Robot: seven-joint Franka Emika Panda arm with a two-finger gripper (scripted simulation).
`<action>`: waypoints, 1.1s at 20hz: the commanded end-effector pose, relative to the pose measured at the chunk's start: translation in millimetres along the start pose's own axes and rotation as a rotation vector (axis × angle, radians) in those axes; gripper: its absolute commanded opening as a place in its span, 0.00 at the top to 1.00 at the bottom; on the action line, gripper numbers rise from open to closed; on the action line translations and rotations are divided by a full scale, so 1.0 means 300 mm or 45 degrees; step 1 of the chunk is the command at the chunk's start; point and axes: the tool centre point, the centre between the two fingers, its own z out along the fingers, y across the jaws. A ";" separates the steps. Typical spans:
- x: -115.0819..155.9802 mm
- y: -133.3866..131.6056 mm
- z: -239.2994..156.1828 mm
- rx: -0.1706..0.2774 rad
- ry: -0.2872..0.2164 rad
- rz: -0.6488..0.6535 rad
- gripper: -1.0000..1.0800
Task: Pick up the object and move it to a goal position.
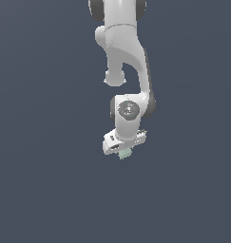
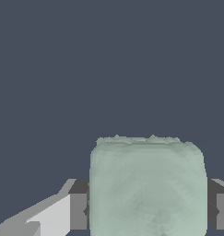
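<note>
Nearest the wrist camera, the pale mint-green cube (image 2: 148,186) is sitting between the two fingers (image 2: 79,209), its side faces pressing against the dark pads on either flank. The gripper (image 2: 148,212) is pinching the cube, jaws drawn in to the cube's width. Beyond the cube, only the plain dark blue-grey surface (image 2: 109,64) is showing; no container is appearing in either view.

In the exterior view, the white arm (image 1: 125,57) is reaching down from the upper edge, wrist bending towards the surface. The gripper (image 1: 124,153) is hanging at its lower end, tilting slightly, with the cube (image 1: 125,154) protruding just beneath the hand
</note>
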 end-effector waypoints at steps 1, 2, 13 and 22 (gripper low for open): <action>-0.001 -0.001 0.002 0.000 -0.001 0.000 1.00; -0.001 -0.001 0.002 0.000 -0.001 0.000 1.00; -0.030 -0.035 -0.012 0.000 0.000 0.000 1.00; -0.127 -0.152 -0.051 0.000 0.000 0.000 1.00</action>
